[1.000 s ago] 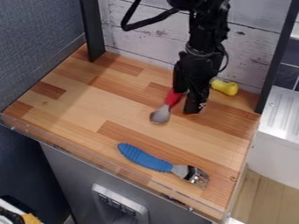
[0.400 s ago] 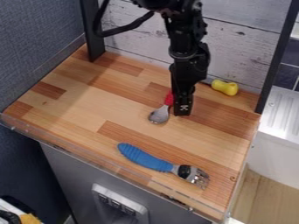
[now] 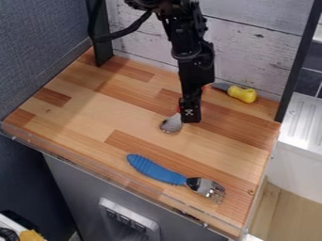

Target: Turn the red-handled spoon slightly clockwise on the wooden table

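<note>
The black gripper (image 3: 191, 116) hangs low over the back middle of the wooden counter, right beside a spoon (image 3: 171, 124) and covering most of its red handle. The spoon's metal bowl points toward the front left. Whether the gripper touches the spoon is hidden. A fork with a ribbed blue handle (image 3: 154, 169) lies near the front edge, its metal tines to the right. Behind and to the right of the gripper, a yellow-handled utensil (image 3: 242, 93) with a grey shaft rests by the back wall.
Black posts stand at the back left (image 3: 99, 35) and back right (image 3: 297, 61) of the counter. A white plank wall (image 3: 252, 52) closes off the back. A clear raised strip (image 3: 94, 164) runs along the counter's front edge.
The gripper has shifted left toward the spoon and now covers more of the red handle. More of the yellow-handled utensil's grey shaft is exposed. The spoon and fork have stayed put.
</note>
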Controlling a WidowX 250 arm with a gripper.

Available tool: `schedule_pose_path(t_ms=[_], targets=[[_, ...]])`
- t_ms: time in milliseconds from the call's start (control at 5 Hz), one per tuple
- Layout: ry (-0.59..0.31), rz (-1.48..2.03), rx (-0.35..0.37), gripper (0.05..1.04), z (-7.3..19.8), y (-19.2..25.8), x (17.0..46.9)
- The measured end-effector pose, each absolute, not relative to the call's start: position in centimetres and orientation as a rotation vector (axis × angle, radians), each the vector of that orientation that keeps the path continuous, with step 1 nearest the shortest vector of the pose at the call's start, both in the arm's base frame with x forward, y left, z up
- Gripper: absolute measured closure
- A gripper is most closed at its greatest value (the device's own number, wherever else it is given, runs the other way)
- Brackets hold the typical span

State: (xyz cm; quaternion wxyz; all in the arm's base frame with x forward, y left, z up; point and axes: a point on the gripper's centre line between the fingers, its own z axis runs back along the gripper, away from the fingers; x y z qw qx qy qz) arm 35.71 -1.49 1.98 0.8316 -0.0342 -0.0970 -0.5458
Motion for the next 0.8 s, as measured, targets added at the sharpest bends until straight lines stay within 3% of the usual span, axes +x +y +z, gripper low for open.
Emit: schedule_pose_path(t_ms=[400,800], targets=[[-0.164,-0.938,-0.188,0.085,2.00,-1.53,35.65],[-0.017,-0.808,-0.248,0.089,2.02,-1.57,35.34]])
